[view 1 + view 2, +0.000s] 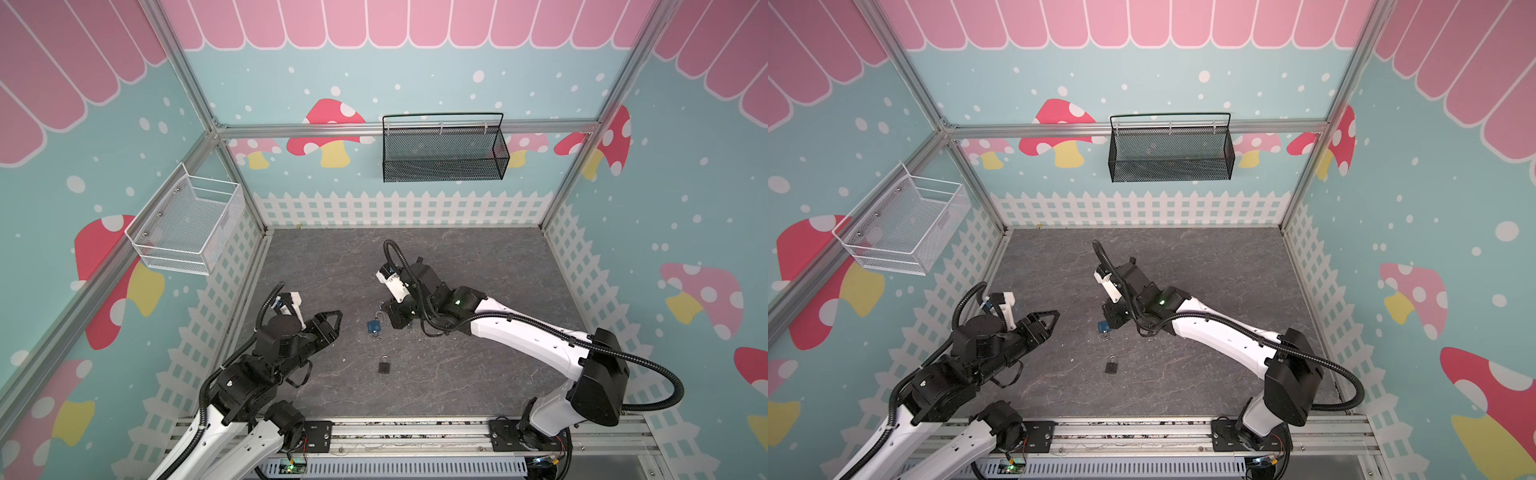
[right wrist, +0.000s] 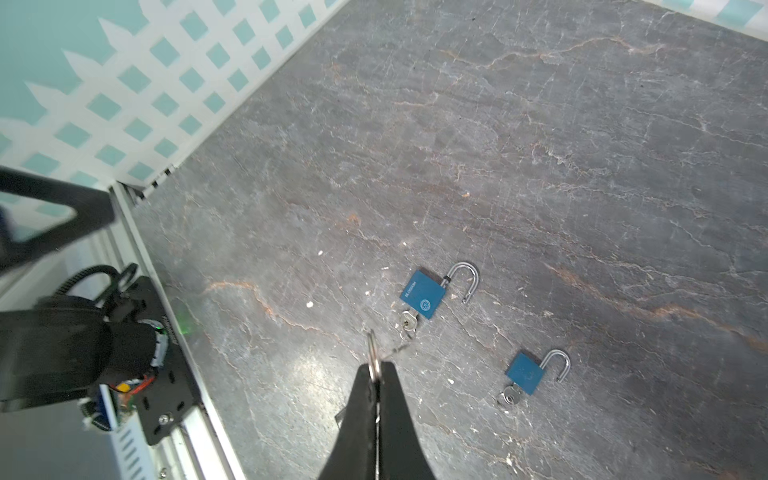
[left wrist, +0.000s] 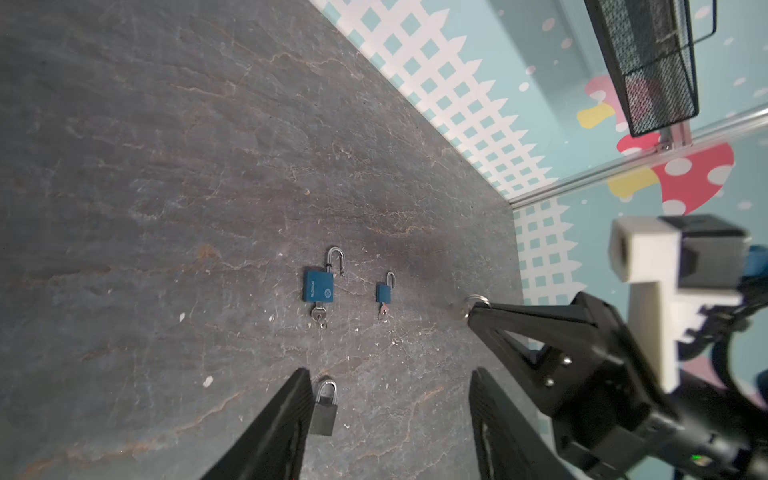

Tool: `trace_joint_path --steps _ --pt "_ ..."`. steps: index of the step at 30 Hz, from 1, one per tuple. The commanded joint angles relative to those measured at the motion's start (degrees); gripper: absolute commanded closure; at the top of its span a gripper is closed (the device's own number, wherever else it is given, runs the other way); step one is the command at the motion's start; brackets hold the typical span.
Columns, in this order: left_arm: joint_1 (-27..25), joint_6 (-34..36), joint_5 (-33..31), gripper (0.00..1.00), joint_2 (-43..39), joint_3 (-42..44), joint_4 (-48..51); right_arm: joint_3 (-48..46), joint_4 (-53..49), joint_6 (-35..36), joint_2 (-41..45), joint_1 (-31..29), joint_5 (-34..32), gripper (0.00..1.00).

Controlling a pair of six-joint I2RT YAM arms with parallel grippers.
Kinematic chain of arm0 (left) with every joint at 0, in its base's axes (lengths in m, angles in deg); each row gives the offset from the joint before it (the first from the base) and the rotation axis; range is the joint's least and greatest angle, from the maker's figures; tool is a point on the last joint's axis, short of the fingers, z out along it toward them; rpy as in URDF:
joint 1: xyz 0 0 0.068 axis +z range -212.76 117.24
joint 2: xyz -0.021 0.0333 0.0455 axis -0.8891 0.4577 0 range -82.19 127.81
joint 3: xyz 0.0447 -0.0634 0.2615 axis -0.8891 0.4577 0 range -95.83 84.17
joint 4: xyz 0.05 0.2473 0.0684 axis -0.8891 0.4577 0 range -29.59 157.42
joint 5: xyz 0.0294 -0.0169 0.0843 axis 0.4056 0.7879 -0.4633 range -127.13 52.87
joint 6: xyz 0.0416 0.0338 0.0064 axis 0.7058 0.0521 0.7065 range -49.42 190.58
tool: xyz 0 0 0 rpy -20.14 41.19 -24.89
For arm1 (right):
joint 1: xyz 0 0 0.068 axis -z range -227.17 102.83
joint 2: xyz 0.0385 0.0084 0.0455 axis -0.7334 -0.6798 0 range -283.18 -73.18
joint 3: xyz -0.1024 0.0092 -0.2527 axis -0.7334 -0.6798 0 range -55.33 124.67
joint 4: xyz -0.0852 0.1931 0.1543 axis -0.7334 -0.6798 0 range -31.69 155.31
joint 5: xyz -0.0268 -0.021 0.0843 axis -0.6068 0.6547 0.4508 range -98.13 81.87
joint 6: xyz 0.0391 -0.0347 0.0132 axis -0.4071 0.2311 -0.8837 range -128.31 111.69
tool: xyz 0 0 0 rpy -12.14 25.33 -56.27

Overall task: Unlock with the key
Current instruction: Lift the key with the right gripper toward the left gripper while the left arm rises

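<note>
- Pastel walls printed with mushrooms and a white picket fence close in a grey, stone-patterned worktop.
- On the back wall hangs a black mesh basket, and on the left wall a white mesh basket.
- Near the middle of the worktop lies a large blue padlock, flat, with its shackle swung open. A key sits in its keyhole.
- Just beside it lies a small blue padlock, also with its shackle open and a second key in it. The right arm hides this one in both top views.
- A dark padlock lies flat, apart from the blue ones and nearer the front rail, with its shackle closed.
- The right tool hangs above the worktop close to the large blue padlock. Its fingers are pressed together on a metal key ring, which stands up edge-on from the tips. I cannot make out a key on the ring.
- The left tool has its fingers well apart with nothing between them. In the left wrist view the dark padlock shows just beside one finger.
</note>
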Motion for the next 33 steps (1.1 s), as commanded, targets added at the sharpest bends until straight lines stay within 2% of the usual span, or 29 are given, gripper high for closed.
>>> trace_joint_path --steps 1,4,11,14,18,25,33 --pt "0.3 13.0 3.5 0.42 2.3 3.0 -14.5 3.7 -5.2 -5.7 0.9 1.8 4.6 1.0" --pt "0.2 19.2 7.6 0.45 3.4 7.1 -26.7 5.0 -6.9 -8.6 1.4 3.4 7.0 1.0" --pt "-0.7 32.0 15.2 0.48 5.1 14.6 -45.0 8.7 -10.6 -10.6 2.6 4.9 8.3 1.0" --pt "-1.9 37.7 15.8 0.49 4.9 18.5 -52.5 9.1 -10.8 -10.8 3.8 5.0 9.3 1.0" --pt "-4.0 42.6 12.9 0.5 6.1 18.7 -55.4 9.1 -10.8 -11.5 5.2 5.1 9.9 1.0" --pt "-9.6 48.8 10.6 0.5 13.6 14.3 -56.2 9.5 -10.7 -12.4 6.1 5.2 10.8 1.0" --pt "-10.4 49.1 6.5 0.58 18.8 11.9 -59.9 9.7 -10.5 -12.6 6.8 5.2 11.4 1.0"
